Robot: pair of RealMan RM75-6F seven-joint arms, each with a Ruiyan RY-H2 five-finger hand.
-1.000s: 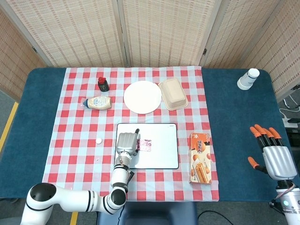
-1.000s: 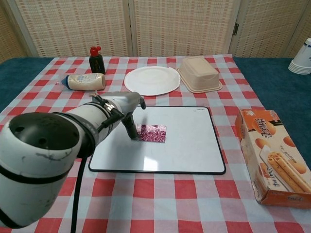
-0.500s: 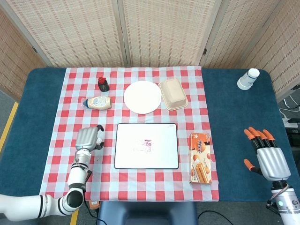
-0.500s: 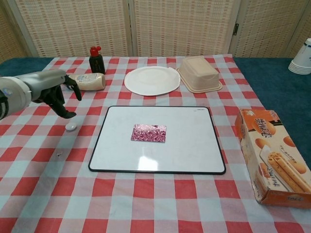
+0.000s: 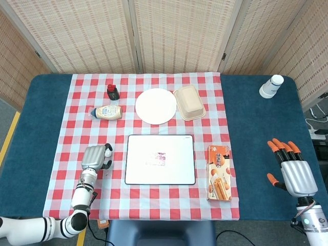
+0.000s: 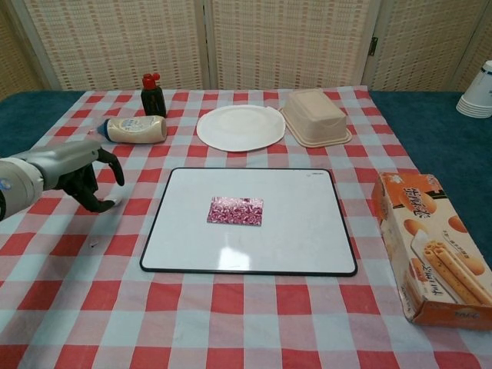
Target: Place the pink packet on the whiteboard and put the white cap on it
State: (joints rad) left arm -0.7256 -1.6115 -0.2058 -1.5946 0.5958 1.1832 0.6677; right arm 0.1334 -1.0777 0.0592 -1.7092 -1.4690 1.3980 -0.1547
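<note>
The pink packet (image 5: 159, 158) (image 6: 235, 210) lies flat near the middle of the whiteboard (image 5: 177, 166) (image 6: 296, 227), with nothing touching it. Left of the board, my left hand (image 5: 95, 157) (image 6: 81, 180) hangs low over the checked cloth with its fingers curled down around the small white cap (image 5: 108, 148) (image 6: 110, 203). The cap peeks out by the fingertips, and whether it is gripped does not show. My right hand (image 5: 293, 173) hovers far right over the blue table, fingers spread and holding nothing.
Behind the board stand a dark sauce bottle (image 6: 153, 94), a lying mayonnaise bottle (image 6: 135, 128), a white plate (image 6: 241, 127) and a beige lidded box (image 6: 316, 117). An orange biscuit box (image 6: 429, 244) lies right of the board. Stacked paper cups (image 5: 271, 86) sit far right.
One second ago my left hand held the packet on the board. It let go, swung left to the cap, and has now sunk lower and curled around it. The right hand barely moved.
</note>
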